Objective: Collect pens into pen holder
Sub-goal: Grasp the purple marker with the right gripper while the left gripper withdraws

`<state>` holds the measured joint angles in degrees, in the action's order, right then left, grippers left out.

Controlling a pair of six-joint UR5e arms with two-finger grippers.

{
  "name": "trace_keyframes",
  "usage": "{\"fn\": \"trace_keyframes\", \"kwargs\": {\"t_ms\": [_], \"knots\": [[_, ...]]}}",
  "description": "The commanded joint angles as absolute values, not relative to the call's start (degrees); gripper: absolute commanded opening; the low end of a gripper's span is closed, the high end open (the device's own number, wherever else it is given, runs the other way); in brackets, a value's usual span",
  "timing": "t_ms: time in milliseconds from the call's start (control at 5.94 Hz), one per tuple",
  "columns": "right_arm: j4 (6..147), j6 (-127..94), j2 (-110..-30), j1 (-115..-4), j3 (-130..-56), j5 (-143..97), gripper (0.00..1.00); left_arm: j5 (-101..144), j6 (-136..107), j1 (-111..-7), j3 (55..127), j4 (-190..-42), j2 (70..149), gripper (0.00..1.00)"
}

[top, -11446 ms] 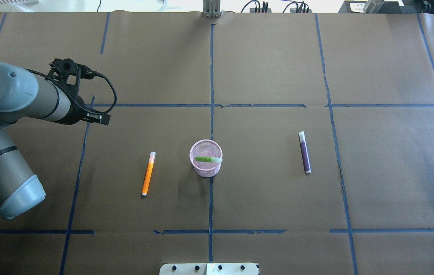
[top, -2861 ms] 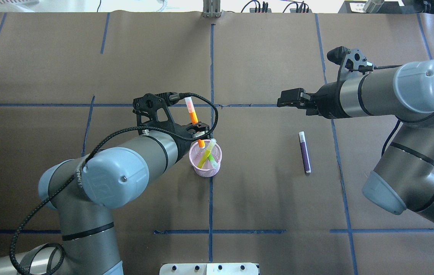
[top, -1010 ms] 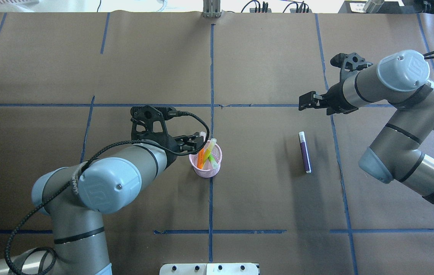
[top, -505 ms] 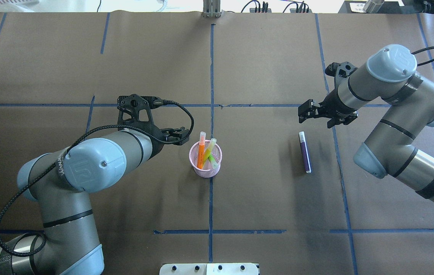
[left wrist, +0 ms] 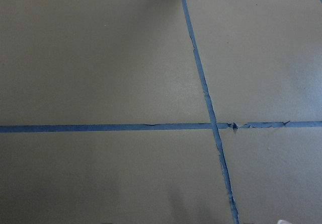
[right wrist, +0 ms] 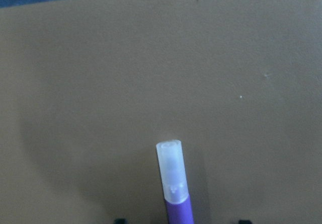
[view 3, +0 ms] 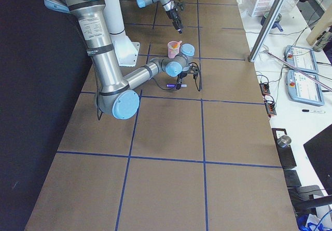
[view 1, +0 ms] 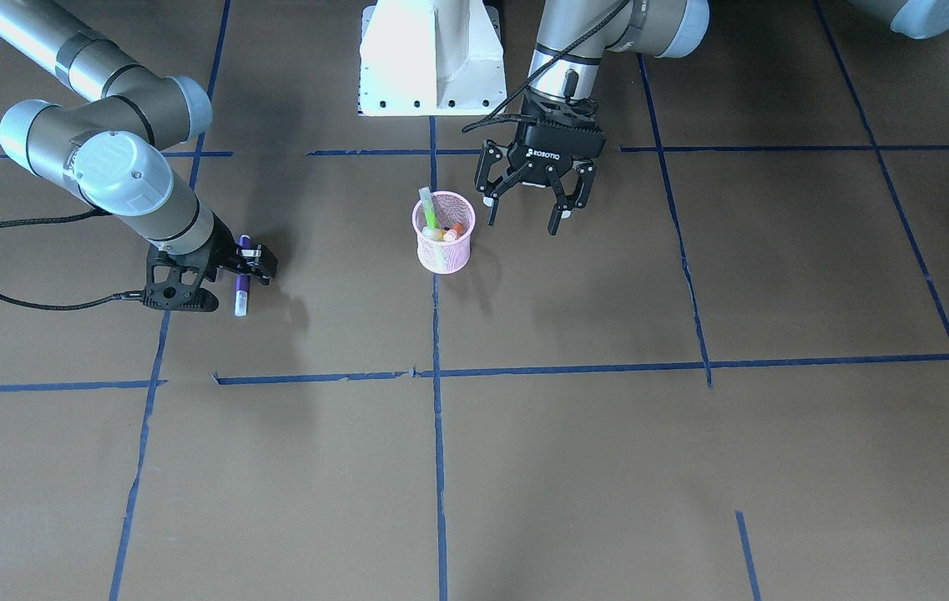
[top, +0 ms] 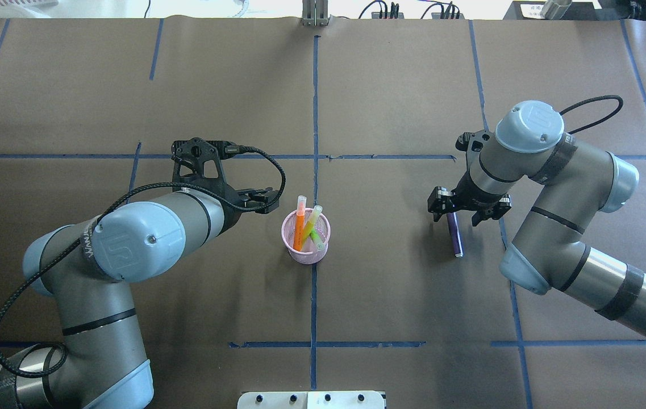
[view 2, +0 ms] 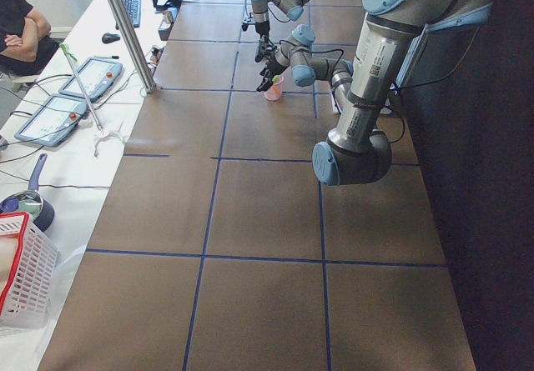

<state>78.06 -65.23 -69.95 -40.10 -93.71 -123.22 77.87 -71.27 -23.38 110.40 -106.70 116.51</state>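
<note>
On the brown bench [top: 391, 295], the right hand [top: 465, 209] was wide astride the purple pen [right wrist: 177, 204]; the left hand [view 1: 524, 217] hung wide.

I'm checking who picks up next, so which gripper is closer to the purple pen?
Right. The right gripper sits open over the barrel of the purple pen, jaws on either side. The left gripper is open beside the pen holder, well away from that pen.

The purple pen [top: 457, 241] is covered at its capped end by the right gripper [top: 463, 211] in the overhead view. In the right wrist view its barrel is cut off by the lower edge.
</note>
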Motion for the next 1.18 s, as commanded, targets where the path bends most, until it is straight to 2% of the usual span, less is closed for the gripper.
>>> {"fn": "trace_keyframes", "kwargs": {"t_ms": [0,168,337,505,1010], "knots": [[78.40,-65.04,-69.96,-39.56,-93.69,-122.52,0.58,77.87,-71.37,-23.38,110.30,-106.70,116.46,0.90],[78.40,-65.04,-69.87,-38.85,-93.60,-122.08,0.58,77.87,-71.37,-23.38,110.22,-106.79,116.46,0.90],[78.49,-65.04,-69.79,-38.85,-93.52,-122.08,0.52,77.78,-71.28,-23.38,110.21,-106.96,116.46,0.90],[78.49,-64.95,-69.79,-39.11,-93.52,-122.34,0.03,77.78,-71.28,-23.38,110.21,-107.14,116.37,0.90],[78.49,-64.25,-69.87,-40.08,-94.74,-122.61,0.00,77.78,-71.28,-23.38,110.13,-107.23,116.37,0.90]]}}
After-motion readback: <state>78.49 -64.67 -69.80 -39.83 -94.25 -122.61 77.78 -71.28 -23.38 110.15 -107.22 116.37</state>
